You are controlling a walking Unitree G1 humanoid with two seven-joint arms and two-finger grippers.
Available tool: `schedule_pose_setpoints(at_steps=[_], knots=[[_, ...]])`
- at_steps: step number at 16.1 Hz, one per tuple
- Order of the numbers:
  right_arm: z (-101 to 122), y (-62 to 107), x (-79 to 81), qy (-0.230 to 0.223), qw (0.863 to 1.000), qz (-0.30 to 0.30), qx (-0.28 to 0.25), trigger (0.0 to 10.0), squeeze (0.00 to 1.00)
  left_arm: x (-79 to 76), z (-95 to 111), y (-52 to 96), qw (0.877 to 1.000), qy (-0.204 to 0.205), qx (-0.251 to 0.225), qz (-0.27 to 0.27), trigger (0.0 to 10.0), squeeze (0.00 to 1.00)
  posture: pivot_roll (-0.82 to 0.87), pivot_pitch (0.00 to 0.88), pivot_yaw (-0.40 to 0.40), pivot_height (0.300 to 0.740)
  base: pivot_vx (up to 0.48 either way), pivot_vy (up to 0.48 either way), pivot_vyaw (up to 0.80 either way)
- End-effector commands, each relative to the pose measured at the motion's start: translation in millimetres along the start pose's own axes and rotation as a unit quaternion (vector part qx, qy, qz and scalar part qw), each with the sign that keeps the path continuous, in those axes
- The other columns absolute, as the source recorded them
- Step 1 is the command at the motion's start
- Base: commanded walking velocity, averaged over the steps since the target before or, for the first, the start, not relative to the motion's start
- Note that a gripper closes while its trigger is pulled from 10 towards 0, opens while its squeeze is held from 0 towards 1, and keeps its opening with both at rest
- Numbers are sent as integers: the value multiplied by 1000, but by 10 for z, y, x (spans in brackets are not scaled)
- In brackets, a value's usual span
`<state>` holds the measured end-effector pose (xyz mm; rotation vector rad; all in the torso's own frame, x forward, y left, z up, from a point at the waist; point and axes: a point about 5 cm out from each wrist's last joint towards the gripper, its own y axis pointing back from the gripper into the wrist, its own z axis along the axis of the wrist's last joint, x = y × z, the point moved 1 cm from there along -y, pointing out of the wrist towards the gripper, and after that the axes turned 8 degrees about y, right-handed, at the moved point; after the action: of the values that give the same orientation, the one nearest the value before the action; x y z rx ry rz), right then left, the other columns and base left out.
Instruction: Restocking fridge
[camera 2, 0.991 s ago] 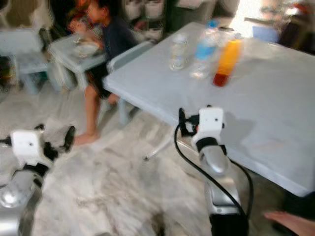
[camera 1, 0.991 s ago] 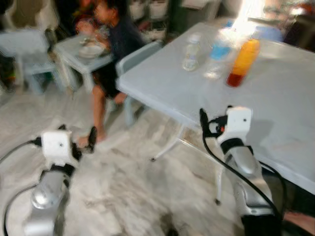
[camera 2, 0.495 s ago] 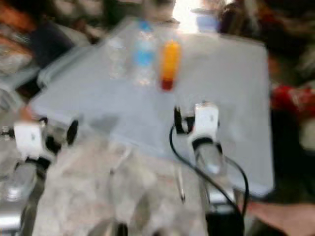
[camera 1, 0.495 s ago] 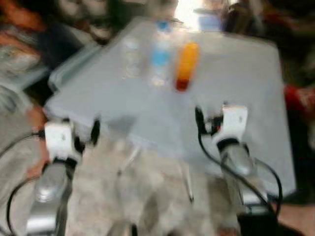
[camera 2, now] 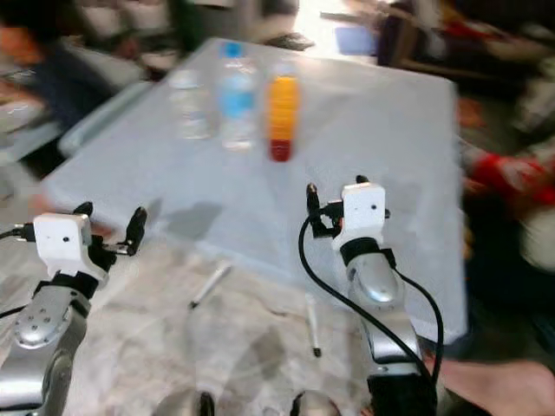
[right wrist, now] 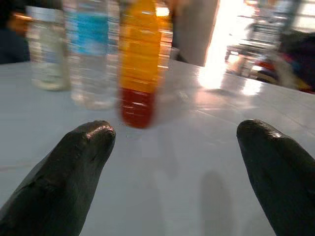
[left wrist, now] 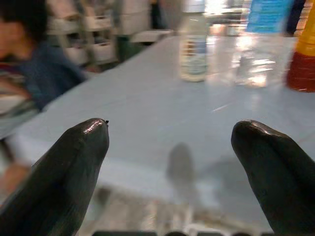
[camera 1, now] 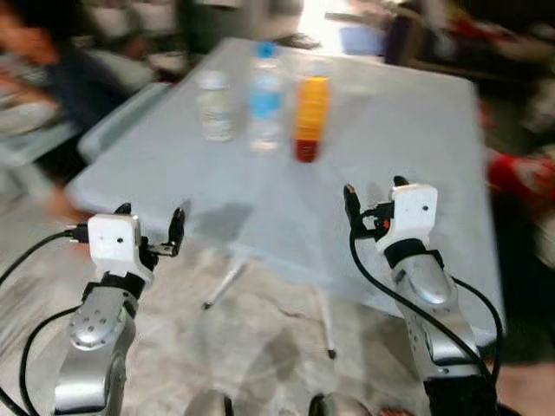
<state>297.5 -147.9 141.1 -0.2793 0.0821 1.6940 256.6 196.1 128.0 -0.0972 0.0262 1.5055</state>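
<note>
- Left eye view: three bottles are seen standing in a row in the upper middle of the frame, on the pale desk (camera 1: pixel 408 130). A clear bottle (camera 1: pixel 215 107) with a white cap stands at the left of the row, a water bottle (camera 1: pixel 265 97) with a blue label in the middle, and an orange bottle (camera 1: pixel 311 118) at the right. The orange bottle is filled with orange liquid above a dark red band at the base. How full the two clear bottles are cannot be told through the blur.
- Right eye view: the left tool (camera 2: pixel 108 230) is held at lower left, before the desk's near edge, its fingers spread and nothing gripped. The right tool (camera 2: pixel 334 201) is held at centre, over the desk and well short of the bottles, likewise spread and empty. A blurred person is seen at the upper left edge.
- Left wrist view: the clear bottle and the blue-labelled one are seen far up the frame, beyond the two parted fingers.
- Right wrist view: the orange bottle lies just left of centre, beyond the open fingers.
- The step in hand is judged to be the approach, with no bottle yet picked up. A reach forward is called for next, so that a bottle is brought between the fingers, most likely the orange one for the right tool.
</note>
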Motion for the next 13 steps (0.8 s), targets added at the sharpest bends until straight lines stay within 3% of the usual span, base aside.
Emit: schedule_pose_setpoints(at_steps=[1,3,11,13], knots=[[45,-12,-6,2,1000,2,-11,10000,0,19,18,15,1000,-6,-3,0,10000,0,-40,83,5,740,304,0,675],[34,-13,-11,2,1000,-2,-9,10000,0,21,25,12,1000,-7,-4,-1,10000,0,-39,88,6,740,311,0,584],[20,-13,-3,-1,1000,-7,-3,10000,0,-5,31,16,1000,-8,-6,-7,10000,0,-38,104,2,740,405,0,0],[20,-17,0,1,1000,-8,-3,10000,0,-12,32,12,1000,-4,-6,-7,10000,0,-40,108,-1,740,214,0,-616]])
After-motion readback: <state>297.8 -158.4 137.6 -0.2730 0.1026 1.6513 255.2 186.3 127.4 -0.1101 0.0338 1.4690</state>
